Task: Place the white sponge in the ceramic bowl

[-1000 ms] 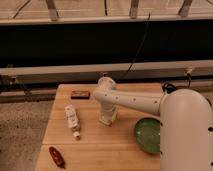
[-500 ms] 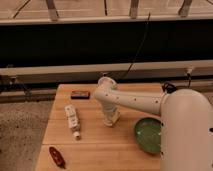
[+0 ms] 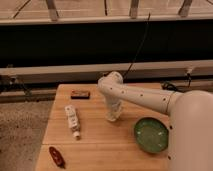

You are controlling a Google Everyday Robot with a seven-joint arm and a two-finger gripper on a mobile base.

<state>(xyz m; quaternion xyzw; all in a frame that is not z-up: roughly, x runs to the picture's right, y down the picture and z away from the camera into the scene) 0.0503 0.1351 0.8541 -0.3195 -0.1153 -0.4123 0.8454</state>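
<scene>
1. Camera view: gripper (image 3: 112, 117) is down on the table (image 3: 100, 145) at frame centre, fingers closed.
2. Sponge can't be told apart from the pale gripper tip; unclear if held.
3. Bowl (image 3: 151, 134) sits lower right, apart from the gripper.
4. Bottle (image 3: 72, 120) lies left of centre.

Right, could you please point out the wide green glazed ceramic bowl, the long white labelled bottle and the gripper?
green ceramic bowl (image 3: 151, 135): camera view, bare inner floor.
white labelled bottle (image 3: 72, 119): camera view, middle of its body.
gripper (image 3: 112, 118): camera view, its tip, low between bottle and bowl.
</scene>
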